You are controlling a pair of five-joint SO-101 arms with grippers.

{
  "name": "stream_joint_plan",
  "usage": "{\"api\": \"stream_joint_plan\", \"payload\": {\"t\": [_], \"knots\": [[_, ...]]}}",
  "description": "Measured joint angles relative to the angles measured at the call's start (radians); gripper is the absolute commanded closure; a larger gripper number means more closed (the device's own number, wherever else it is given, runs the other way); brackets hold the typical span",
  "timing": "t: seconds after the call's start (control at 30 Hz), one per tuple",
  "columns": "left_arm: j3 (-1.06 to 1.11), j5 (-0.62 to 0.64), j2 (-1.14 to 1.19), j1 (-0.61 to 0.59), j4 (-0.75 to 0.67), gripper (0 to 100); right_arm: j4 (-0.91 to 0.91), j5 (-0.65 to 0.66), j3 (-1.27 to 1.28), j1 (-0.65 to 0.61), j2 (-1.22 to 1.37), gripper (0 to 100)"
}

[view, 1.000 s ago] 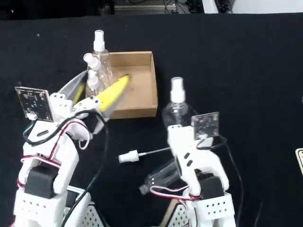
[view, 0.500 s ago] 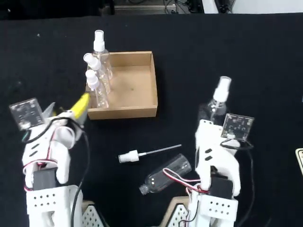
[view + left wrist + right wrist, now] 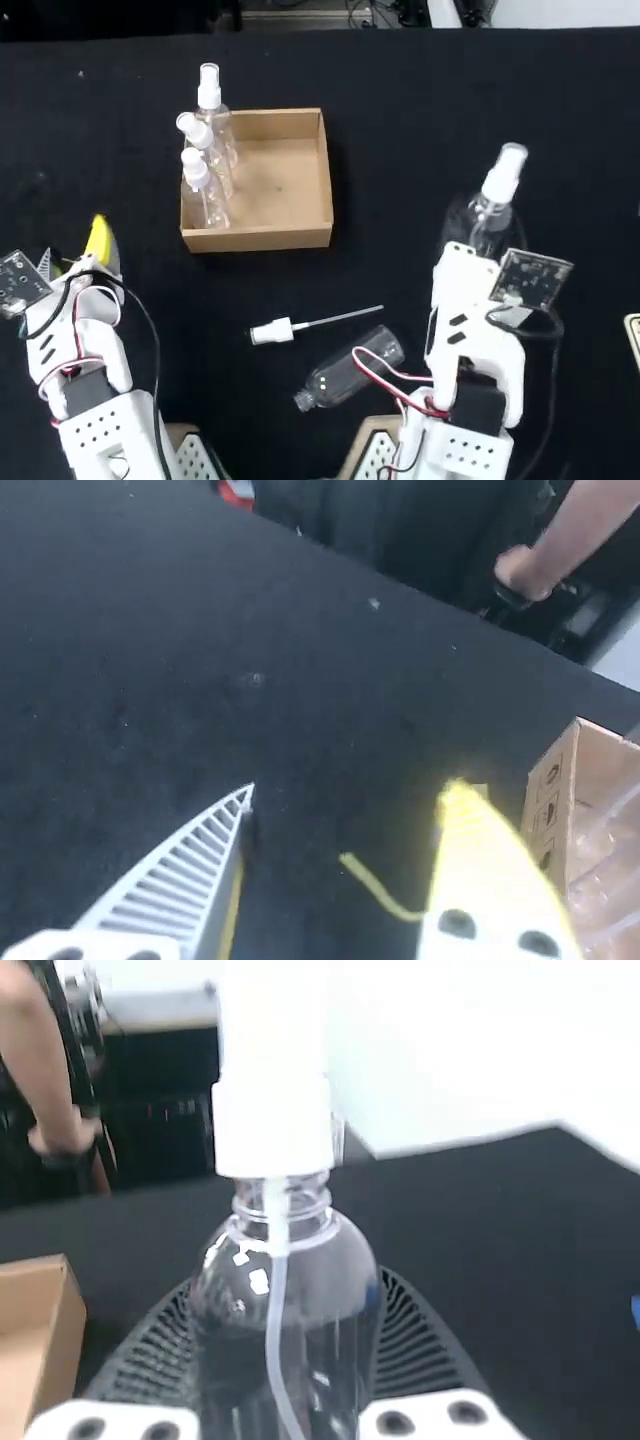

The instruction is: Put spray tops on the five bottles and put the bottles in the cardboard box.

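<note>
The left claw (image 3: 72, 250) has drawn back from the box (image 3: 325, 170) to the table's near left edge. It is released and empty, its fingers (image 3: 470, 830) spread over bare cloth in its wrist view. Three capped bottles (image 3: 205, 170) stand along the box's left wall, with free floor beside them. A loose spray top (image 3: 272, 331) and a capless bottle (image 3: 350, 370) lie between the arms. The right claw (image 3: 290, 1300), grasping a fourth bottle (image 3: 478, 215) upright, has swung right, well apart from the box. Its wrist view shows the tube inside.

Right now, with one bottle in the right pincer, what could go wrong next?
First, the three bottles stand close together at one wall of the cardboard box; the held bottle in the right pincer could knock them when lowered in. Second, the uncapped bottle lies on its side beside the loose spray top; being round, it may roll away when a pincer closes on it.
</note>
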Motion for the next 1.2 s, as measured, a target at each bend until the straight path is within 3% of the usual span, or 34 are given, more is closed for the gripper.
{"api": "stream_joint_plan", "payload": {"t": [0.17, 0.4, 0.8, 1.2], "knots": [[0.0, 0.0, 0.0, 0.026, 0.005, 90, -0.16, 0.017, -0.012, 0.0, 0.0, 98.8], [0.0, 0.0, 0.002, 0.074, 0.006, 90, -0.4, 0.21, 0.083, -0.002, 0.0, 98.8], [0.0, 0.0, 0.002, 0.078, 0.037, 90, -0.486, 0.218, 0.002, 0.066, 0.008, 98.8], [0.0, 0.0, 0.002, 0.078, 0.04, 90, -0.535, 0.218, -0.249, 0.068, 0.575, 98.2]]}}
